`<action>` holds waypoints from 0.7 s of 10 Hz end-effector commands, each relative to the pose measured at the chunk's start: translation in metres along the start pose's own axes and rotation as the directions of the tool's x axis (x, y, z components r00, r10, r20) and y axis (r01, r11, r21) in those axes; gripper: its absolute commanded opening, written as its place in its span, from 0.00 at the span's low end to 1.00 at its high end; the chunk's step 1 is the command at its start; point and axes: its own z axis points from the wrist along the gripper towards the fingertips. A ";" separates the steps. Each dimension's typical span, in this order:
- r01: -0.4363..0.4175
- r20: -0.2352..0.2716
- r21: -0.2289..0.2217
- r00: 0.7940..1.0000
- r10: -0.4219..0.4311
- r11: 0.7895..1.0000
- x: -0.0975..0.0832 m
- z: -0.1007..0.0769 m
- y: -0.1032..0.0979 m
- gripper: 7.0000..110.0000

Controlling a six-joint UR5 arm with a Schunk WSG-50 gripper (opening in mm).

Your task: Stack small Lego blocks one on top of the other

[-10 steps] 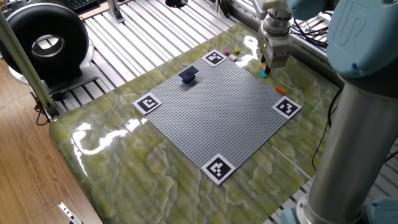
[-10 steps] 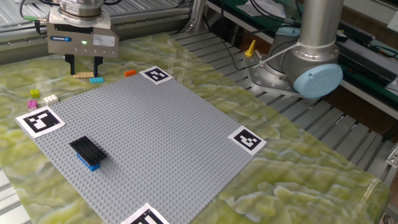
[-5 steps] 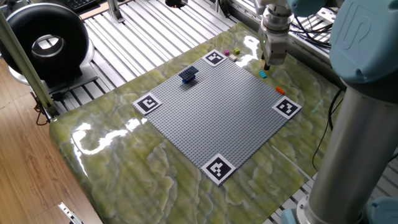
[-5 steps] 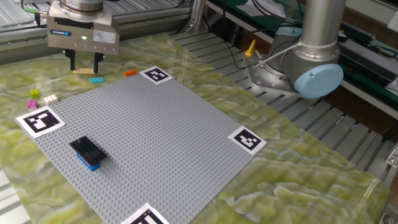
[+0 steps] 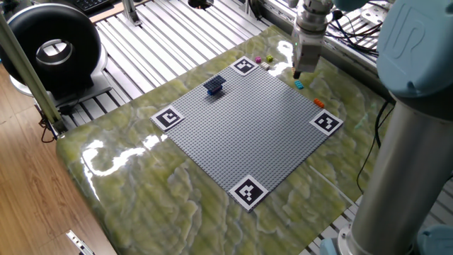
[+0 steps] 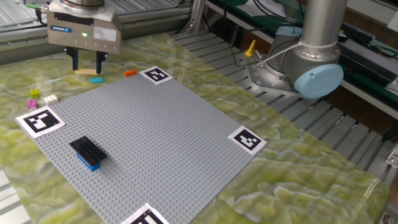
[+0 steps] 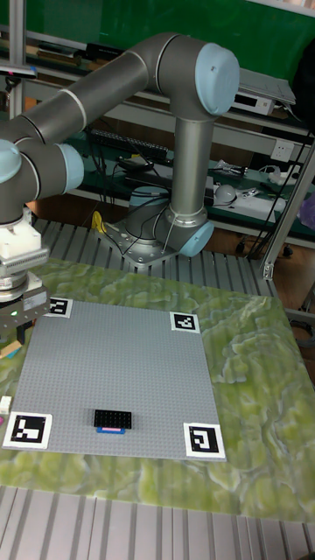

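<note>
Over the last 1 second the gripper [image 6: 86,64], tan block held between its fingers, has risen from beside the cyan block [image 6: 96,79] at the baseplate's [image 6: 155,143] 11 o'clock edge, so the pick is made.

Single arm reaches from base across to far side, wrist pointing straight down. Claw [image 6: 86,64] hangs vertical, black fingers [image 6: 98,62] parted, tan block visible between them. Green light glows on claw body. In one fixed view claw [image 5: 296,74] seen edge-on; in tall fixed view claw only partly in frame.
</note>
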 end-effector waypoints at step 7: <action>-0.287 0.183 0.081 0.946 0.268 0.955 -0.059 -0.052 -0.046 0.00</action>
